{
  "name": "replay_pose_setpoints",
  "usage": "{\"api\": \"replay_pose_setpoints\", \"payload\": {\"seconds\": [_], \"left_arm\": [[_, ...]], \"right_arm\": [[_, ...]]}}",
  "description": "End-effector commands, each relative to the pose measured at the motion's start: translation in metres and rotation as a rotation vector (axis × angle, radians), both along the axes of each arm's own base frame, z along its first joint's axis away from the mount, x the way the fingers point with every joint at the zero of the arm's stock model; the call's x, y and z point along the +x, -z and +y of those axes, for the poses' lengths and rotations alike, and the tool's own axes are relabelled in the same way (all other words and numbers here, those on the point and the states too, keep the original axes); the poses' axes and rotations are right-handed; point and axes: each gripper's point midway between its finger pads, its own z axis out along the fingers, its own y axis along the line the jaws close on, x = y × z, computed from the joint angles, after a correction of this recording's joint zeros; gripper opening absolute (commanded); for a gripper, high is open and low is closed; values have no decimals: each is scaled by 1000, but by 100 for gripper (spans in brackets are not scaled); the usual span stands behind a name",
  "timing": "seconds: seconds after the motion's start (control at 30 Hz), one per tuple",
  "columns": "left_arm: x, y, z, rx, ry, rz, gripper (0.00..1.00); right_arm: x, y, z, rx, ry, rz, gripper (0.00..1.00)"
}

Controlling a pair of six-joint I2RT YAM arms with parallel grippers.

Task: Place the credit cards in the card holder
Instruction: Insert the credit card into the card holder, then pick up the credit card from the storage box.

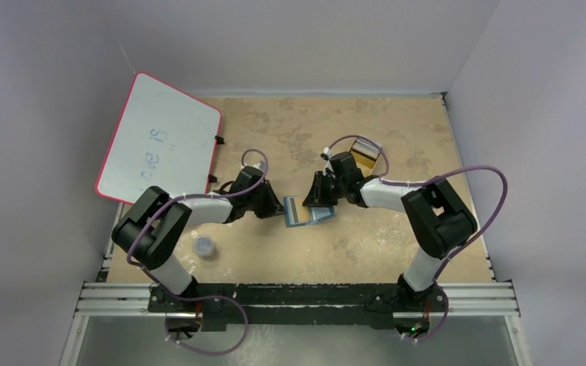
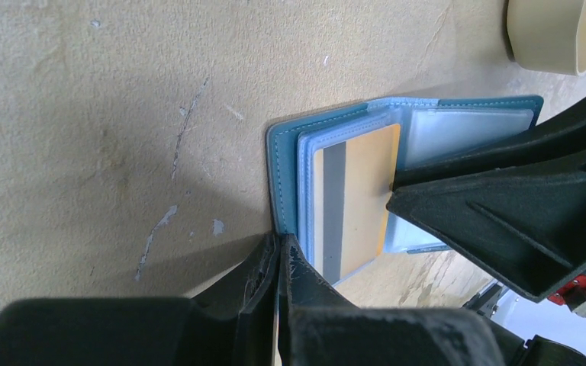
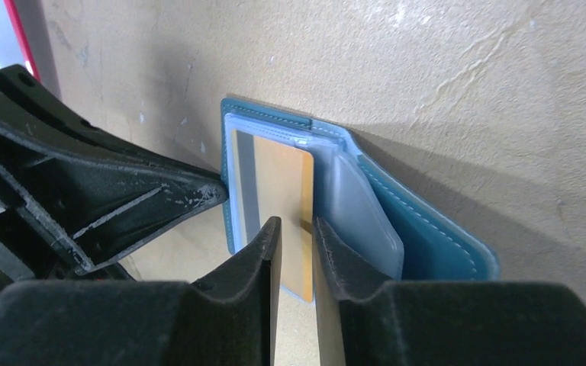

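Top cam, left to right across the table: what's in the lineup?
whiteboard → left gripper → card holder → beige tray. The right gripper is left out because it overlaps the card holder.

Inventory of what I can read from my station:
- Whiteboard [image 1: 160,141]: two short lines of blue handwriting, sideways in my overhead view; letters not legible.
- Card [image 3: 278,183] in the wallet [image 3: 427,229]: no print I can read.
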Motion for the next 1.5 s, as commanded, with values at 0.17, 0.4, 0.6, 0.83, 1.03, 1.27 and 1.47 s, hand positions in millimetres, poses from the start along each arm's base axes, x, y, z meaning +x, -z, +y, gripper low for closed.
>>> {"api": "replay_pose_setpoints", "payload": {"seconds": [0.17,0.4,0.6,0.83,1.03,1.27,1.47], "left_arm": [[-2,1,3,47,34,-6,0],[-11,-7,-3,13,92,3,0],[-19,-16,-1,14,138,-1,0],[-24,-26,1,10,148,-9,0],[-33,-19,5,31,165,25,0],[-32,-20,5,33,172,29,0],[-32,-24,1,24,185,37,0]], "right_arm": [[7,-9,6,-35,-4,-1,22],[10,-37,-3,-85,-50,-96,33],[41,-78,-20,-164,-61,-256,37],[94,-122,-59,-304,-3,-462,40],[142,-137,-115,-550,86,-588,41],[184,-136,-167,-849,77,-648,46],[189,-112,-185,-941,-31,-615,49]]}}
